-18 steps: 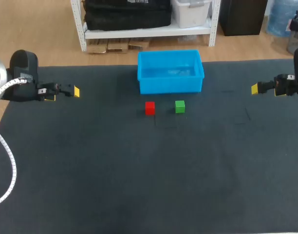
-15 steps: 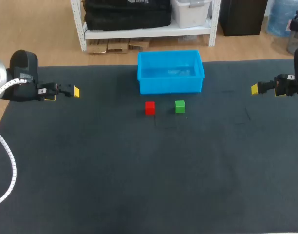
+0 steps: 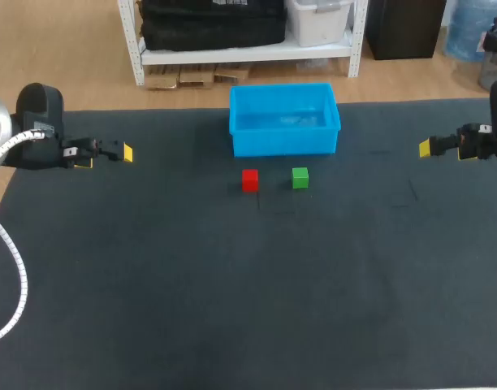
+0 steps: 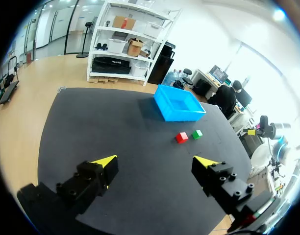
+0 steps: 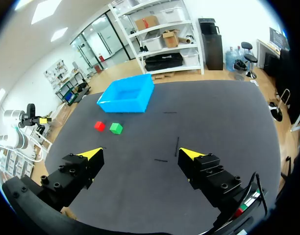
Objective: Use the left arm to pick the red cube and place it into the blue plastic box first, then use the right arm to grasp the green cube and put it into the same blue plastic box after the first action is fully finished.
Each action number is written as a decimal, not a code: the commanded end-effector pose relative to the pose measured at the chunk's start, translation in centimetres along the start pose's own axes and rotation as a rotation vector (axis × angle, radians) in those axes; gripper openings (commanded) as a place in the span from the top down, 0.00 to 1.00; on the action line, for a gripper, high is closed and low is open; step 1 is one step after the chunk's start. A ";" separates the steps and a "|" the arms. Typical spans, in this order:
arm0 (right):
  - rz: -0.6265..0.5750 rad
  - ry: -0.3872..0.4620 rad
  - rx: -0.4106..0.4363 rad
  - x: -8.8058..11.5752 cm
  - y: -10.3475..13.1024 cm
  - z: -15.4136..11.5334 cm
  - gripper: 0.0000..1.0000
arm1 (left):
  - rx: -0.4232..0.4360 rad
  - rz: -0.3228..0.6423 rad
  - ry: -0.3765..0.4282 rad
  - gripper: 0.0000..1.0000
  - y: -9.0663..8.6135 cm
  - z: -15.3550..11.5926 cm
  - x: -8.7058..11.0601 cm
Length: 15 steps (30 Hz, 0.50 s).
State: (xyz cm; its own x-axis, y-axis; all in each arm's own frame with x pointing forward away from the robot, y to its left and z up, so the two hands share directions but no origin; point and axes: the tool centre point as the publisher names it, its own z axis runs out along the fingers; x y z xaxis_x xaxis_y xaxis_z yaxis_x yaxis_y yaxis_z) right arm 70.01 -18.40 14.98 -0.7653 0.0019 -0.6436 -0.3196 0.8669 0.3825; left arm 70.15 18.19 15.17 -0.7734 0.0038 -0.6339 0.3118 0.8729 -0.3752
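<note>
On the dark table, a red cube (image 3: pixel 249 179) and a green cube (image 3: pixel 300 177) sit side by side just in front of the blue plastic box (image 3: pixel 284 122). The box looks empty. My left gripper (image 3: pixel 106 157) hovers open near the table's left edge, far from the cubes. At the right edge my right gripper (image 3: pixel 427 148) is open too. In the left wrist view the red cube (image 4: pixel 181 137), green cube (image 4: pixel 197 133) and box (image 4: pixel 179 103) lie well ahead of the open gripper (image 4: pixel 157 162). Ahead of the right wrist's gripper (image 5: pixel 140 153) lie the green cube (image 5: pixel 115 128), red cube (image 5: pixel 99 126) and box (image 5: pixel 126 94).
The table (image 3: pixel 232 284) is covered in a dark mat with wide bare room in front of the cubes and to both sides. Faint tape marks (image 5: pixel 177 145) lie on the mat right of the cubes.
</note>
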 end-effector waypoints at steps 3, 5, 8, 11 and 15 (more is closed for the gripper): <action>-0.001 0.001 -0.001 0.0 -0.1 0.0 0.00 | -0.055 0.009 0.082 0.00 0.0 0.9 -1.0; -0.001 0.001 -0.001 0.0 -0.1 0.0 0.00 | -0.091 0.033 0.129 0.00 -0.7 1.5 -1.8; -0.001 0.001 -0.001 0.0 -0.1 0.0 0.00 | -0.157 0.051 0.197 0.00 -2.0 2.7 -2.9; -0.001 0.001 -0.001 0.0 -0.1 0.0 0.00 | -0.204 0.042 0.262 0.00 -3.2 4.4 -3.6; -0.001 0.001 -0.001 0.0 -0.1 0.0 0.00 | -0.251 0.010 0.318 0.00 -4.6 6.6 -4.2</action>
State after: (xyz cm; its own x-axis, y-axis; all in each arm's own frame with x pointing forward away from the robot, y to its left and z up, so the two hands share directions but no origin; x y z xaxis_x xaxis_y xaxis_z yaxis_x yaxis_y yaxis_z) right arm 70.02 -18.39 14.98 -0.7654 0.0019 -0.6436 -0.3195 0.8670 0.3825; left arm 72.09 13.42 15.08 -0.8544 0.0894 -0.5118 0.2936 0.8958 -0.3337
